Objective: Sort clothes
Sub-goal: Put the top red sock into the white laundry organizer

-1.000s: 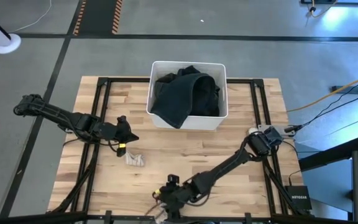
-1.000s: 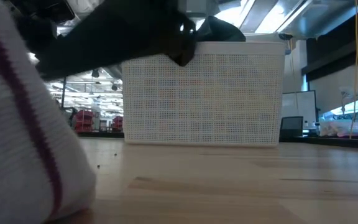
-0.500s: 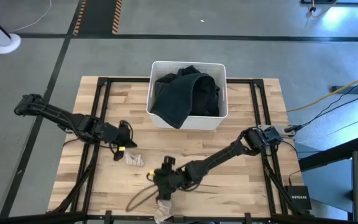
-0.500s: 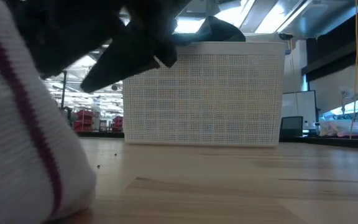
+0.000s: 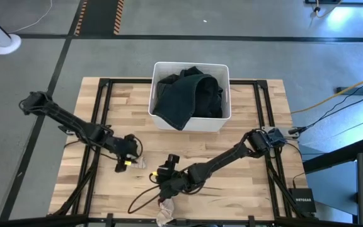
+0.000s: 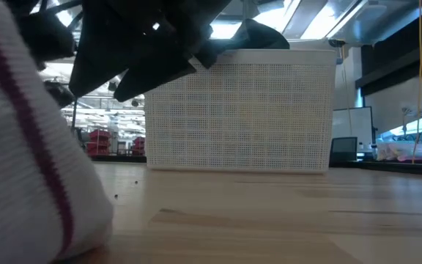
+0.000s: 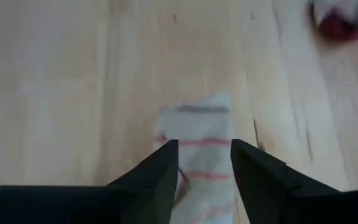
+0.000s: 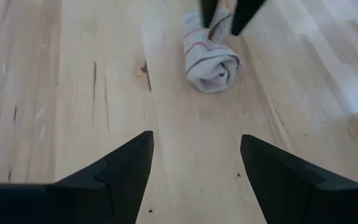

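Note:
A small white piece with red stripes (image 5: 140, 164) lies rolled on the table, left of centre. My left gripper (image 7: 201, 158) is open and points down at it, one finger on each side of its end (image 8: 211, 32). My right gripper (image 8: 194, 163) hangs open over bare wood just right of that piece (image 8: 211, 59), pointing at it. A white and maroon piece (image 5: 166, 212) lies at the near edge and fills the left of the low view (image 6: 20, 161). Dark clothes (image 5: 189, 91) fill the white bin (image 5: 191, 64), one draped over its near wall. My left gripper comes slanting down from the table's left, and the striped piece's end (image 7: 197, 134) lies between its two fingers (image 7: 166, 163). Whether the fingers touch the cloth, I cannot tell. The piece lies rolled up on the table.
The bin stands at the far middle of the table (image 5: 263, 145). A loose cable (image 5: 142, 197) loops over the wood near my right gripper. Black frame rails (image 5: 103, 101) run along the table's sides. Bare wood lies to the right of the arms.
My left gripper has come down and toward the near right, onto the striped piece, tipping more steeply. My right gripper has drawn away from the near edge toward the striped piece and turned. Both small pieces have stayed where they were.

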`<state>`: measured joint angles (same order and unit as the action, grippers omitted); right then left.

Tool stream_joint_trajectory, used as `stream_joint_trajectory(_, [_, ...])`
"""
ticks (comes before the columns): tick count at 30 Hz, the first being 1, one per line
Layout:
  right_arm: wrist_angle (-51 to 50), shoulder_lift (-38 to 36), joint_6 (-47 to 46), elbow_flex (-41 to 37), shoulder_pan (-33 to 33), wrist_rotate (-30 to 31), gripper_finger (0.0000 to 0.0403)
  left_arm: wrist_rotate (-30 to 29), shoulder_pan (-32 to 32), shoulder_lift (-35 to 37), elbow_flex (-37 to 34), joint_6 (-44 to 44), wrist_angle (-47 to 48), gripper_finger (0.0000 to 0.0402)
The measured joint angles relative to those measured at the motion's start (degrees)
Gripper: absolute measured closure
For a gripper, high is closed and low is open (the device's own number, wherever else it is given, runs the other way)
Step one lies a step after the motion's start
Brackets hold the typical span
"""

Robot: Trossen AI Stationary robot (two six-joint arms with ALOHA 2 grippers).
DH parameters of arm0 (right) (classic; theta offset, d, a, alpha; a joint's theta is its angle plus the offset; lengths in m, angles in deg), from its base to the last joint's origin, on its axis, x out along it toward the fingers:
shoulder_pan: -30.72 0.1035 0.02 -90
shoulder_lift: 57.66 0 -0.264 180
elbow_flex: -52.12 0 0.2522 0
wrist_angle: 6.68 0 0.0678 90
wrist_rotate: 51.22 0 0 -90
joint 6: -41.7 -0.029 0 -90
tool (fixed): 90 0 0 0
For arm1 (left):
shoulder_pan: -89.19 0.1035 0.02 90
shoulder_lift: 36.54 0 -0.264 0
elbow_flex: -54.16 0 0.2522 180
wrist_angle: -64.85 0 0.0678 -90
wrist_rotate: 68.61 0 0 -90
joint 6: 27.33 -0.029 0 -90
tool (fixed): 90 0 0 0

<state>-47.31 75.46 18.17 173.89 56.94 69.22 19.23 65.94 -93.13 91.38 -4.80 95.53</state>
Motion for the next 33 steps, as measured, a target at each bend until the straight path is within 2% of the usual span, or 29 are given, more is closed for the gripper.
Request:
stream_joint_trajectory(5, [-0.3,0.0,-0.1,0.0,0.0,0.0,0.0142,0.1,-2.9,-6.3,0.0,1.0,0.0,0.0240])
stream_joint_trajectory(9, [-0.3,0.0,-0.1,0.0,0.0,0.0,0.0142,-1.4,-3.0,-11.0,0.0,1.1,-1.2,0.0249])
stream_joint_trajectory(13, [-0.3,0.0,-0.1,0.0,0.0,0.0,0.0142,-1.6,-3.1,-13.7,0.1,-0.7,-5.7,0.0297])
stream_joint_trajectory(17, [-0.2,0.0,0.0,0.0,0.0,0.0,0.0142,-1.6,-3.0,-13.6,0.9,-4.2,-7.8,0.0376])
stream_joint_trajectory(19, [-0.1,0.0,1.0,0.0,0.1,0.0,0.0142,-2.2,-3.0,-12.9,2.7,-5.0,-7.1,0.0392])
stream_joint_trajectory(21, [0.0,0.0,2.1,0.0,0.5,0.2,0.0142,-3.7,-3.1,-11.6,4.8,-6.4,-6.2,0.0389])
stream_joint_trajectory(25, [0.3,0.0,2.9,0.0,1.5,4.5,0.0142,-9.4,-3.0,-7.8,11.3,-11.6,0.9,0.0396])
stream_joint_trajectory(28, [0.1,-0.2,3.9,0.0,2.6,9.3,0.0142,-16.5,-2.5,-4.0,16.6,-15.3,5.8,0.0394])
stream_joint_trajectory(33, [0.2,-0.4,6.0,0.0,4.4,17.2,0.0142,-26.8,0.2,2.7,22.2,-23.5,5.6,0.0398])
